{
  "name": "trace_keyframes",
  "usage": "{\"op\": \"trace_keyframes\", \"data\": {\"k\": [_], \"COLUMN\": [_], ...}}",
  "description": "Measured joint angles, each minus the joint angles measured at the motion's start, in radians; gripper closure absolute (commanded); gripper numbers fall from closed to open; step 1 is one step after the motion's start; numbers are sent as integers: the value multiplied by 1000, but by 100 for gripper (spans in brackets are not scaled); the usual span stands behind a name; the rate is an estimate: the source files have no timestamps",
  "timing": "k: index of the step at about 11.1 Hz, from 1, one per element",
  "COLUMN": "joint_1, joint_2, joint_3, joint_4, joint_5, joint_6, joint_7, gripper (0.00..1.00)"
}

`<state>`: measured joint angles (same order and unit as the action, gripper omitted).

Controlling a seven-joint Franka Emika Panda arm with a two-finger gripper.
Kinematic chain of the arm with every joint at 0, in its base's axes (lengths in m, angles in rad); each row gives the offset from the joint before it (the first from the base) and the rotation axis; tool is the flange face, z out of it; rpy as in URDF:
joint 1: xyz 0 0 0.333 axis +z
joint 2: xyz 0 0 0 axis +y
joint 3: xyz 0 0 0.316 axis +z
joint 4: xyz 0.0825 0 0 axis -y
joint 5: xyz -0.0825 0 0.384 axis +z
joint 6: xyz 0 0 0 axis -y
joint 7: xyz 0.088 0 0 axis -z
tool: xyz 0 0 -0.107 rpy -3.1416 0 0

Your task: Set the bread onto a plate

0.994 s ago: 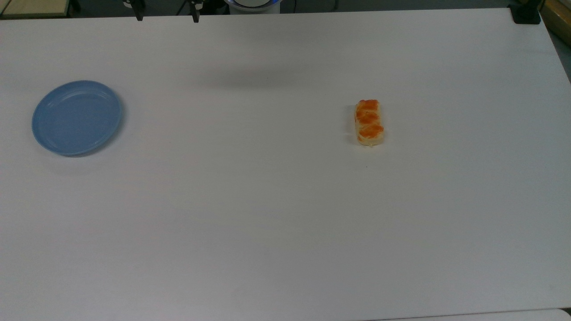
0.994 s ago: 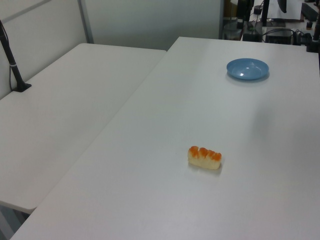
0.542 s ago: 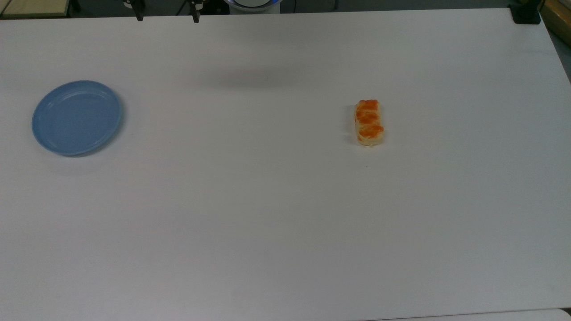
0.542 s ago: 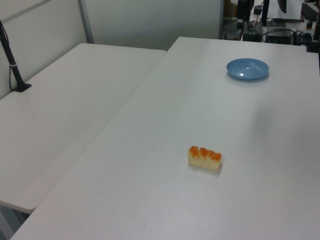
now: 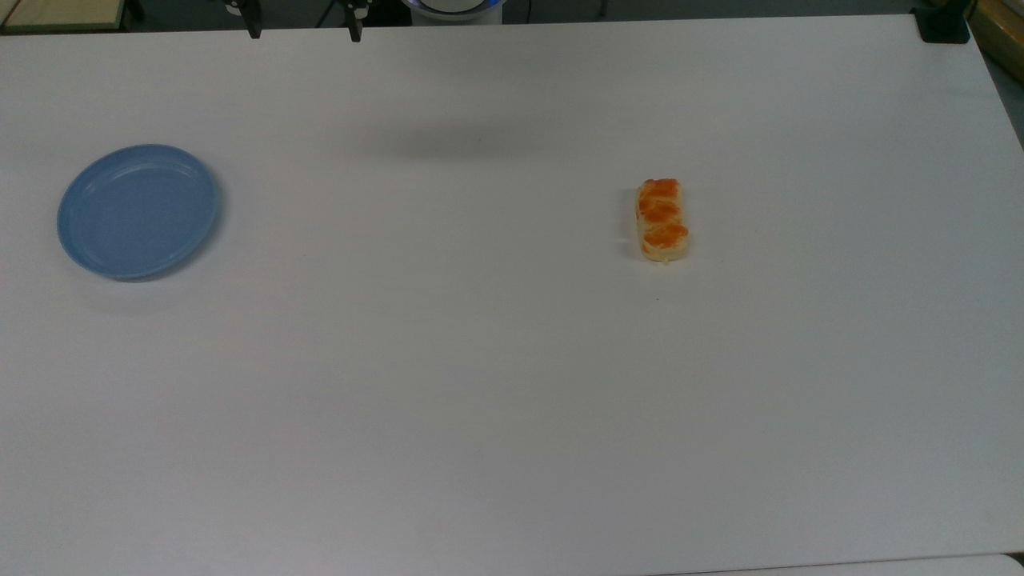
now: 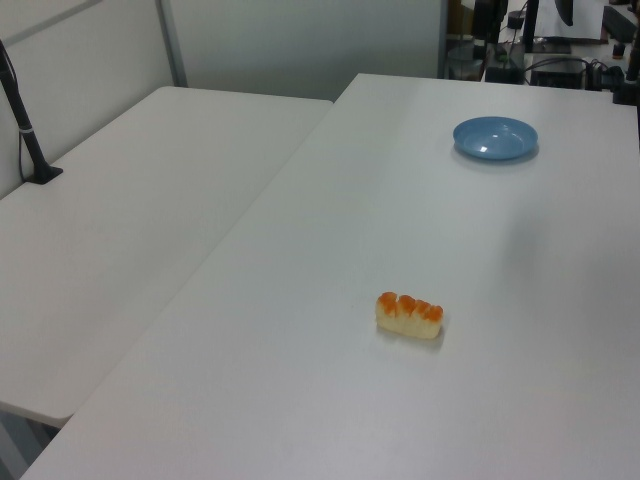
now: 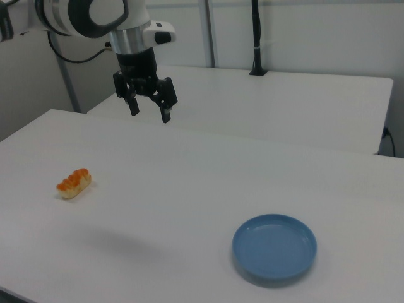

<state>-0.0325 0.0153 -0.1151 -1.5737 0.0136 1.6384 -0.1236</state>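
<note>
The bread [image 5: 662, 220] [image 6: 409, 315] [image 7: 74, 182] is a small pale roll with orange-brown lumps on top. It lies alone on the white table [image 5: 512, 400], toward the top view's right. The plate [image 5: 138, 210] [image 6: 495, 138] [image 7: 274, 247] is round, light blue and bare, and it sits far off at the top view's left. My gripper [image 7: 150, 115] hangs open high above the table, between bread and plate and behind them in the right view, holding nothing. Its two dark fingertips [image 5: 254, 32] poke in at the top view's upper edge.
A second white table [image 6: 130, 250] adjoins along one side, with a black post [image 6: 25, 130] [image 7: 255, 38] clamped at its far edge. A black mount [image 5: 944, 28] sits on the table corner at the top view's upper right.
The gripper's fingertips have shifted slightly to the right in the top view. Bread and plate have not moved.
</note>
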Motion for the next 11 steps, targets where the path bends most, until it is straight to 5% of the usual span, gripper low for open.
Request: {"op": "trace_keyframes", "data": {"k": [11], "joint_1": [56], "joint_2": [9], "joint_3": [12], "joint_4": [-31], "joint_5": [0], "joint_6": [0], "joint_7": [22], "gripper": [0]}}
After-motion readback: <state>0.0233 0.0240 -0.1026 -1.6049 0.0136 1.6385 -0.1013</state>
